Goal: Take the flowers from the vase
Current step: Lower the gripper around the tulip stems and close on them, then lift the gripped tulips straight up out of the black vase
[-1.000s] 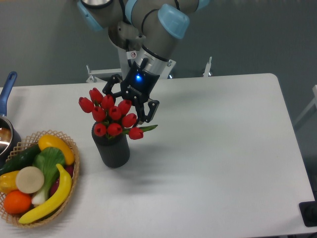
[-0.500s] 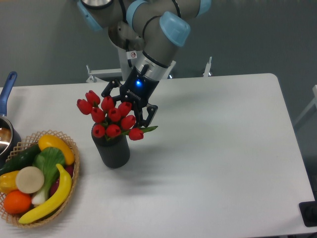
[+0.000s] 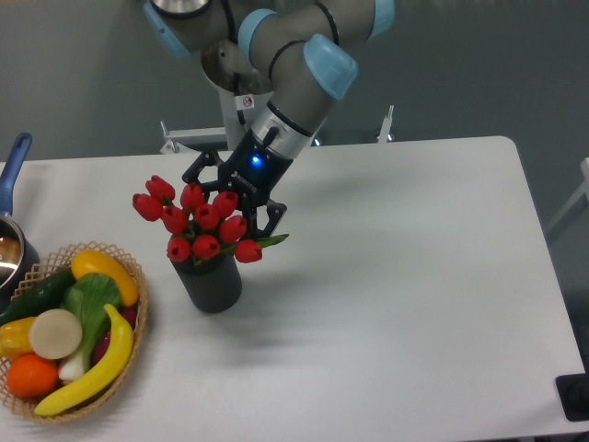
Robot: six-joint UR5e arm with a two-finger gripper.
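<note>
Straddling the flowers (image 3: 198, 221) from 1 o'clock, the gripper (image 3: 232, 204) has its jaws apart, seemingly not yet clamped. Buds stand in the vase (image 3: 211, 281), basket (image 3: 120, 359) at its 8 o'clock. The wrist's small label is unreadable.

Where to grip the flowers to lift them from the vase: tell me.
Grip the flowers by the stems just under the buds, above the vase mouth, coming from behind, where the gripper already is. The buds are bulky; the stems probably gather narrow there.
</note>
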